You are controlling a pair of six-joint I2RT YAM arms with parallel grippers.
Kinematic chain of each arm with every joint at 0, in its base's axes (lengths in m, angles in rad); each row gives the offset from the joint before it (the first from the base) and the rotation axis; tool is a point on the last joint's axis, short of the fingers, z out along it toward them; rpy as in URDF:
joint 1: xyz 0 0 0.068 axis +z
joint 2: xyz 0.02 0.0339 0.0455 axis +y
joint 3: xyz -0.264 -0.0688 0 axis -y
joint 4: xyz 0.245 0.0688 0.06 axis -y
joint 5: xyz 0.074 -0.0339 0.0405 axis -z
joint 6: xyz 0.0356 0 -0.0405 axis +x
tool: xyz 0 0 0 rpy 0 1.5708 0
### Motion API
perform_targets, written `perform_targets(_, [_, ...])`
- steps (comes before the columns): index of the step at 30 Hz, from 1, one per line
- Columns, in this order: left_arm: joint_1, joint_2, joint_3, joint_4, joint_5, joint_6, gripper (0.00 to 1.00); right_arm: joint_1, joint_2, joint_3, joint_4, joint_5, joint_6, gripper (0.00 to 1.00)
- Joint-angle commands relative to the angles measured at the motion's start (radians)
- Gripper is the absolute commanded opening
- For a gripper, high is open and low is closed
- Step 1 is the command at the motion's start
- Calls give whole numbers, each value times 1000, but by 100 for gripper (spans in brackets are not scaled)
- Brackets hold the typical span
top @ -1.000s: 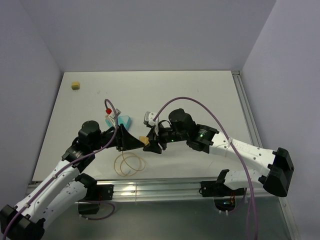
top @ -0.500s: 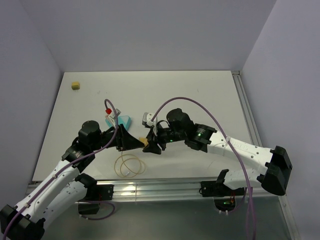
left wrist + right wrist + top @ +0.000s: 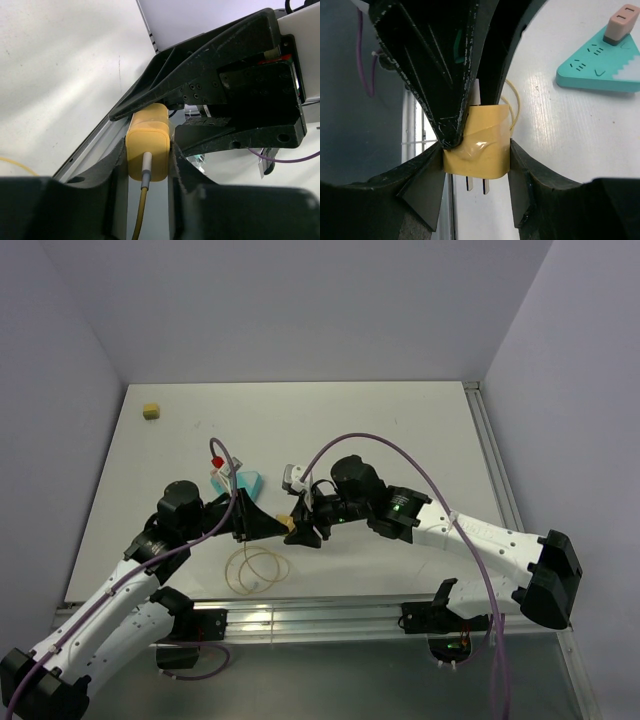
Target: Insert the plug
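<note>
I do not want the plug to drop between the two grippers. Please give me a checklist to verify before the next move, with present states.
1. Left gripper clamped on the plug: ok.
2. Right gripper clamped on the plug: ok.
3. Both prongs exposed and straight: ok.
4. Cable slack behind the plug: ok.
5. Teal socket block shows free slots: ok.
6. Plug lined up with a slot: not ok, held away from the block.
</note>
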Motion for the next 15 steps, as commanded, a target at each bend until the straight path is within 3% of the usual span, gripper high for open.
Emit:
perform_targets(1, [-3, -1, 32, 51, 21, 17, 20, -4, 2, 48, 31, -12, -8, 0])
perform_targets(3, [-3, 5, 34, 40, 19, 23, 2, -4, 2, 46, 38, 3, 4, 0])
perform_targets(4, [-3, 5, 34, 31, 7, 26, 0, -3, 0, 45, 44, 20, 9, 0])
perform_targets(5, [-5, 4, 37, 22, -5, 30, 0, -4, -1, 41, 48, 29, 15, 5])
perform_targets(6, [-3, -1, 41, -12, -21, 40, 0, -6, -4, 38, 50, 40, 24, 23])
perform_targets(9, [-3, -15, 78, -102, -116, 94, 0, -19, -10, 15, 77, 40, 50, 47])
perform_targets(12, [-3, -24, 123, -220, -249, 134, 0, -59, -17, -8, 108, 26, 82, 57])
perform_targets(15, [-3, -21, 156, -305, -364, 146, 0, -105, -32, -24, 140, 34, 122, 59])
